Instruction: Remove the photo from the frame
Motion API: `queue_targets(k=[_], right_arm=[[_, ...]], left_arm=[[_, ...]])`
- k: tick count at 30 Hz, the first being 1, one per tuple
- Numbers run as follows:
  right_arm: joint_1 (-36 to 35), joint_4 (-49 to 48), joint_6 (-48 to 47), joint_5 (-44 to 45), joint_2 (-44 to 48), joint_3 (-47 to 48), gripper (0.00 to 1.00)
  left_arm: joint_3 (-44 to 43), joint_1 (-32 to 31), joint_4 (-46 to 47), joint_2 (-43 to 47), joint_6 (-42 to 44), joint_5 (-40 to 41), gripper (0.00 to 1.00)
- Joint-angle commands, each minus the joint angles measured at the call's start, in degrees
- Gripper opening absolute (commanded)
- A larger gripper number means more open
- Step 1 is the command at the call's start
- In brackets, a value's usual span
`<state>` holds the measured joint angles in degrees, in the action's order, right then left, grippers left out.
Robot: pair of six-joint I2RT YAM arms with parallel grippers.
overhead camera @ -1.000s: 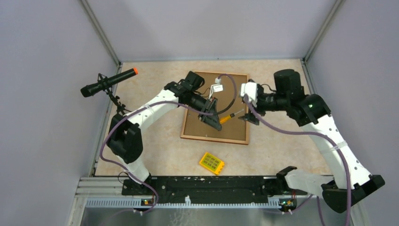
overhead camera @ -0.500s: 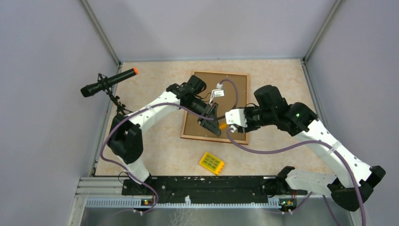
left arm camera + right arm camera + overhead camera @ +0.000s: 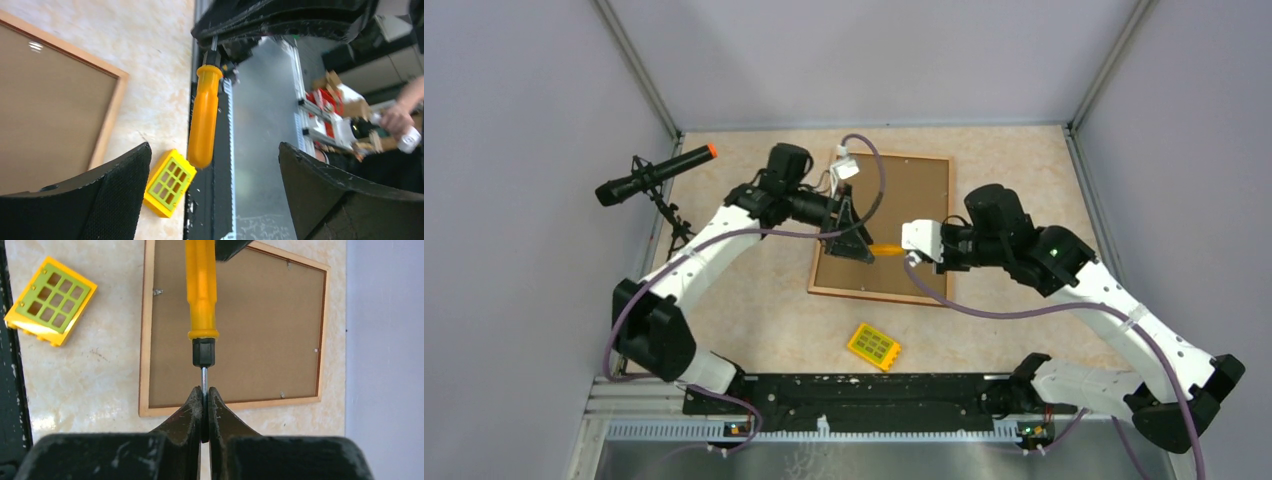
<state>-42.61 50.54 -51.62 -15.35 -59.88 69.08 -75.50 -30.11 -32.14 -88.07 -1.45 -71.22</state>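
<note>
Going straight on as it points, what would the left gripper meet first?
Probably the orange screwdriver handle, ahead between the left gripper's open jaws; the right gripper pinches its shaft.

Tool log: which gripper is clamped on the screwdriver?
The right gripper, shut on the metal shaft of the screwdriver; the left gripper stands open, jaws clear of the orange handle.

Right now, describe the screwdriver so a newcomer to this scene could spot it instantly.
Find the frame lying back-up in the middle of the table. Held above its brown back is the screwdriver, its thin metal shaft pinched in the right gripper. Its slim, round orange-yellow handle sets it apart from the flat, gridded yellow block lying nearby.
</note>
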Motion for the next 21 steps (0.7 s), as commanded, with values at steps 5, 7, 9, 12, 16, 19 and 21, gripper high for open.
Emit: queue_targets(k=[5,7,9,12,16,19,21], right_arm=[[3.54,-13.95,20.61,-5.19,-1.49,4.79,0.0],[4.42,-14.68,23.05,-8.14,-2.21,6.81,0.0],[4.55,-14.66,23.57,-10.24,-2.47,8.18,0.0],[4.53,-14.76,23.69,-10.78,-2.76,8.38,0.0],[4.61,-14.9,22.9,-10.35,-2.31,7.8,0.0],[4.59,-14.92,23.58,-11.21,-2.7,8.68,0.0],[4.51,-14.74,23.53,-11.83,-3.39,9.66,0.0]], left_arm=[[-2.9,5.7,14.64,8.24,-15.52,11.27,0.99],[0.44,7.5,21.89,10.52,-20.77,7.15,0.99],[5.48,8.53,33.2,13.42,-28.15,5.87,0.99],[6.86,9.21,40.27,14.31,-30.68,1.65,0.99],[5.93,9.15,41.03,12.24,-37.55,0.38,0.99],[5.51,8.37,40.94,11.51,-38.84,-1.92,0.99],[6.48,7.45,41.2,12.4,-37.53,-0.75,0.99]])
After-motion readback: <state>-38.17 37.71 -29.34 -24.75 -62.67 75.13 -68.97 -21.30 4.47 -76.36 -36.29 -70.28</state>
